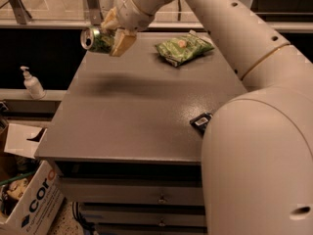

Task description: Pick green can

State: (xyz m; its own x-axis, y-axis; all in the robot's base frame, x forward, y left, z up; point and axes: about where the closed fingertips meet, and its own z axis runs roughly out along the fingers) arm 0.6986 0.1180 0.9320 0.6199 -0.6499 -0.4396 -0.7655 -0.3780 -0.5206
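Upper left of the frame: cream two-finger gripper (115,32), clamped around a small cylindrical green metal drink can (98,39). One finger (110,20) across the top of the can's body, the other (122,42) beneath and in front of it. Held on its side, silver end with the pull tab turned toward the left edge of the frame. Lifted clear of the flat grey metal worktop (142,111), in the air above its far left corner, with a soft dark shadow on the surface below.

Right of the gripper, near the far edge of the worktop: flat crinkled green snack bag (183,49), lying apart from the can.

Reaching in from the right and filling the lower right of the frame: thick white robot arm (254,141), its forearm running along the top toward the gripper.

At the right edge of the worktop, partly hidden behind the arm: small flat black object (201,122), too small to identify.

Left of the worktop, on a lower ledge: white pump dispenser bottle (32,83). Lower left corner: open printed cardboard box (30,205) on the floor. Under the worktop: grey drawer fronts (132,196) with small pulls.
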